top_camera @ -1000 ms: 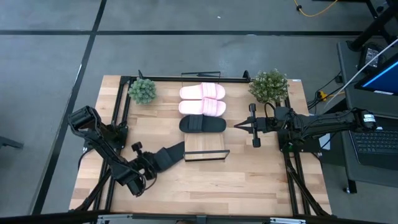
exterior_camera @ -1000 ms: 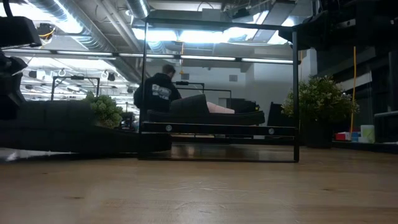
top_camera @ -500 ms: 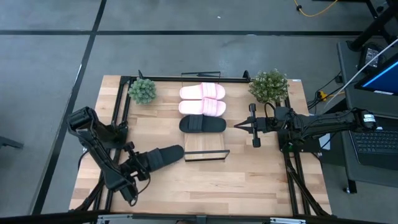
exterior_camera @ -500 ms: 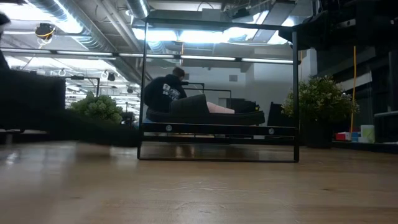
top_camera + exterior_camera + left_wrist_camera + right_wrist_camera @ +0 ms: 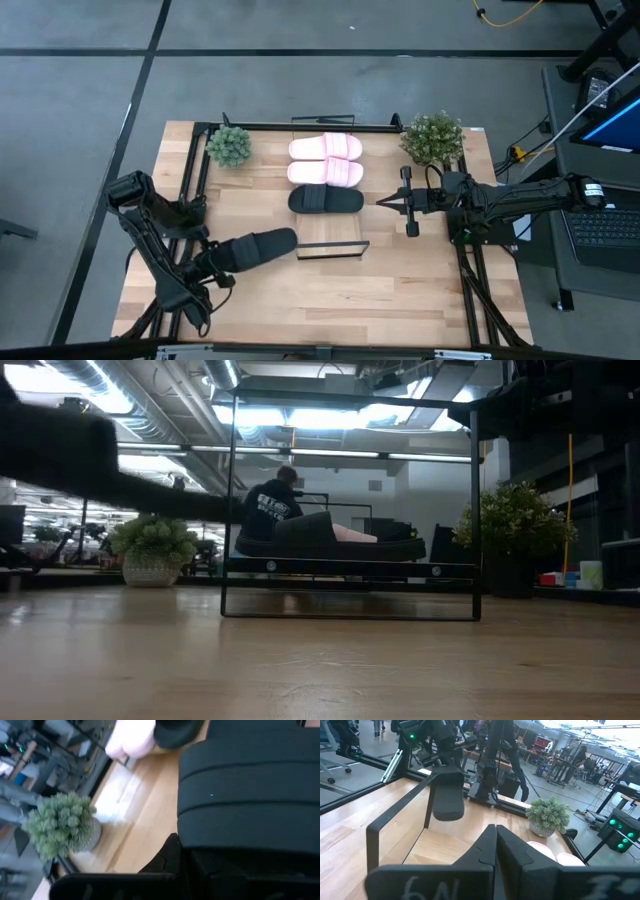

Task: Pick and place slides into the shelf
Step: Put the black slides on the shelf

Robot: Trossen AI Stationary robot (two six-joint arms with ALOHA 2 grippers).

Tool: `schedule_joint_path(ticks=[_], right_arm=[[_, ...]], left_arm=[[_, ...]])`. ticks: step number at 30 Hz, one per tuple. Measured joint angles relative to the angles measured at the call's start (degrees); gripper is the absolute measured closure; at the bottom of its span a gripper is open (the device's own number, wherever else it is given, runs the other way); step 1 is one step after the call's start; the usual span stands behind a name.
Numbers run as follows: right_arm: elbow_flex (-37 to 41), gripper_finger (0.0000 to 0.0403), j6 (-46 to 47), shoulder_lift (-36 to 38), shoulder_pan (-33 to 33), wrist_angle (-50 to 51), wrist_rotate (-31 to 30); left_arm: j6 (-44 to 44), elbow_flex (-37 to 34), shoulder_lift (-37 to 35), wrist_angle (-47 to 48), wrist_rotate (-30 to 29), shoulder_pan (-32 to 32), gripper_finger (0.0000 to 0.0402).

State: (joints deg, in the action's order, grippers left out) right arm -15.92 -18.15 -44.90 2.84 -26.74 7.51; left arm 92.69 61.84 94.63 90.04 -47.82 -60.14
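A black slide [image 5: 262,244] hangs in my left gripper [image 5: 218,257], above the table left of the shelf [image 5: 330,236]. In the low view it is a dark blur [image 5: 70,450] well above the tabletop. It fills the upper right of the left wrist view [image 5: 250,795]. On the shelf lie two pale pink slides [image 5: 325,147] [image 5: 325,172] and one black slide [image 5: 325,200], soles down. The near part of the board is bare. My right gripper [image 5: 385,203] waits shut, right of the shelf, its fingers closed together [image 5: 495,845]. My left gripper is shut on the black slide at the end nearer the table's left edge [image 5: 232,253]. It comes from the left, roughly level, along the slide's length. The slide is lifted clear and reaches toward the shelf. In the wrist view the slide hides the fingertips.
Two small potted plants stand at the far corners beside the shelf [image 5: 229,146] [image 5: 432,138]. A thin black frame surrounds the shelf [image 5: 350,615]. Bare wood lies along the near side [image 5: 330,300]. A person stands in the room beyond [image 5: 268,510].
My left gripper has risen with the black slide. A second ago the slide lay low on the table. Now it is lifted clear and stands well above it. The gripper has also drawn slightly toward the table's left edge. The right arm has kept still.
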Motion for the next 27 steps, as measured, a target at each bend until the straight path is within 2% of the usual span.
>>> schedule_joint_path(ticks=[10, 19, 27], right_arm=[[0.0, 0.0389, 0.0, 0.0, 0.0, -0.1, 0.0], [0.0, 0.0389, 0.0, 0.0, 0.0, -0.6, 0.0], [0.0, 0.0389, 0.1, 0.0, 0.0, -1.0, 0.0]], left_arm=[[-2.2, 0.0, 0.0, 0.1, -10.7, 2.2, 0.0401], [-3.3, 0.0, 0.0, -0.1, -8.7, 5.6, 0.0401], [-8.4, 0.0, 0.0, -0.1, -10.5, 9.9, 0.0401]])
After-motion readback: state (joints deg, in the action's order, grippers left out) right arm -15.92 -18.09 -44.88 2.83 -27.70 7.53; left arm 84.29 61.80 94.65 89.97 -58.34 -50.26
